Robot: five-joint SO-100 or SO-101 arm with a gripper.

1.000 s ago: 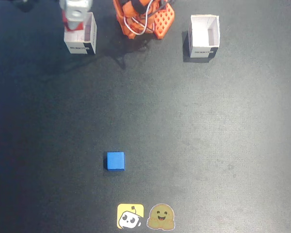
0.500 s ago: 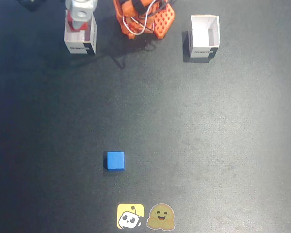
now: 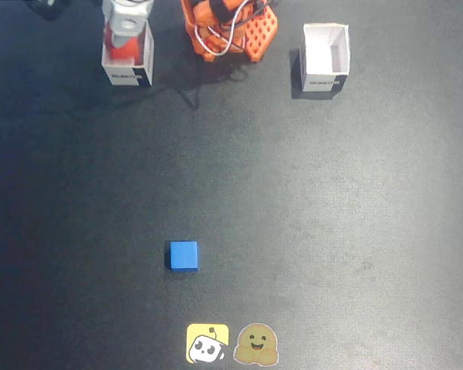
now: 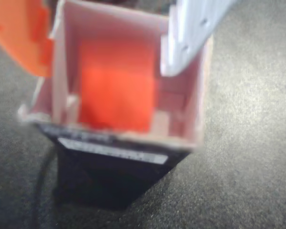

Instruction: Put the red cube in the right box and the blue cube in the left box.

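The red cube [image 4: 115,86] lies inside the right box [image 4: 109,149], which stands at the top left of the fixed view [image 3: 127,75]. My gripper [image 4: 107,62] hangs over this box, open, with the orange finger [image 4: 19,38] and the white finger [image 4: 190,28] apart from the cube on either side. In the fixed view the gripper [image 3: 127,38] covers the box's opening. The blue cube [image 3: 184,256] sits alone on the dark mat, low and left of centre. The left box [image 3: 324,79] stands empty at the top right of the fixed view.
The orange arm base [image 3: 231,31] with its wires stands between the two boxes at the top edge. Two stickers, a yellow one [image 3: 207,343] and a brown smiling one [image 3: 256,344], lie at the bottom edge of the mat.
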